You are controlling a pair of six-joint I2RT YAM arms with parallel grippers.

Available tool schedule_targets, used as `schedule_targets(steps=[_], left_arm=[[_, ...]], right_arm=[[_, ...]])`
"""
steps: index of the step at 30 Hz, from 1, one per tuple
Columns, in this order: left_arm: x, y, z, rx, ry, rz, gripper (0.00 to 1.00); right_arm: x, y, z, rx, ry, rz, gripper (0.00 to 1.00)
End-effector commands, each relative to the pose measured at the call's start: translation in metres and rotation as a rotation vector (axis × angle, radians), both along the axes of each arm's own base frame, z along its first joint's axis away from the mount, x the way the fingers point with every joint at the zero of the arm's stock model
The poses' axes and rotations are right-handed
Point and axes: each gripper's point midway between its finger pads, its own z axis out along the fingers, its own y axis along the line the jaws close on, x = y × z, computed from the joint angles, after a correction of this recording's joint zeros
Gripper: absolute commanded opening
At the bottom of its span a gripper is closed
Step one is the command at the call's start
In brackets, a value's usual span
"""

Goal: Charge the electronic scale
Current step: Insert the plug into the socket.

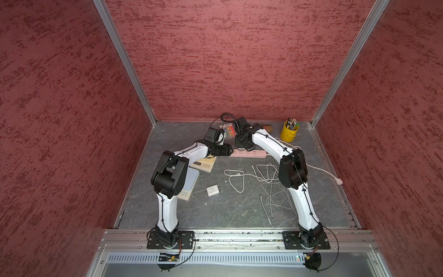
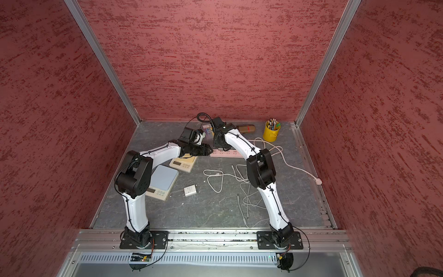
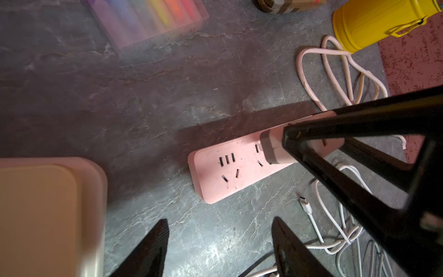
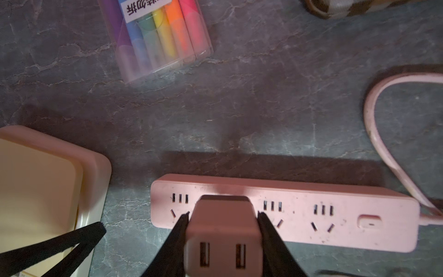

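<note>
Two electronic scales lie at the left: a cream one [image 1: 203, 165] [image 4: 36, 191] beside the pink power strip [image 1: 249, 153] [image 4: 323, 220], and a blue-topped one [image 2: 163, 179] nearer the front. My right gripper [image 4: 223, 214] is shut on a pale two-port USB charger [image 4: 223, 227] that stands on the strip's second socket. Its prongs are hidden. My left gripper [image 3: 220, 219] hangs open over bare table just off the strip's left end [image 3: 215, 177], with nothing between its fingers. White cables [image 1: 236, 176] lie loose in the middle, one plug end [image 3: 305, 203] near the strip.
A second white charger [image 1: 212, 191] lies on the table mid-front. A yellow pencil cup [image 1: 289, 131] stands at the back right, with a marker box [image 4: 158, 36] behind the strip. The strip's pink cord [image 3: 335, 72] loops toward the cup. Red walls close three sides.
</note>
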Motion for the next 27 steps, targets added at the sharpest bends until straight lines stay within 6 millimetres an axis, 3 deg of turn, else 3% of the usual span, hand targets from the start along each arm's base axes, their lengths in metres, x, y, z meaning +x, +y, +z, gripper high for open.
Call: schedule_targets(steps=[1,16,27], left_arm=[[0.004,-0.007,-0.003,-0.028,0.016,0.005,0.68],[0.001,-0.014,-0.029,0.014,0.060,-0.007,0.66],[0.000,-0.013,-0.037,0.025,0.081,-0.008,0.62]], right_arm=[[0.001,-0.002,0.001,-0.003,0.007,-0.024,0.00],[-0.003,-0.002,-0.015,-0.017,0.019,-0.015,0.00],[-0.010,-0.012,-0.029,-0.091,0.063,-0.010,0.00]])
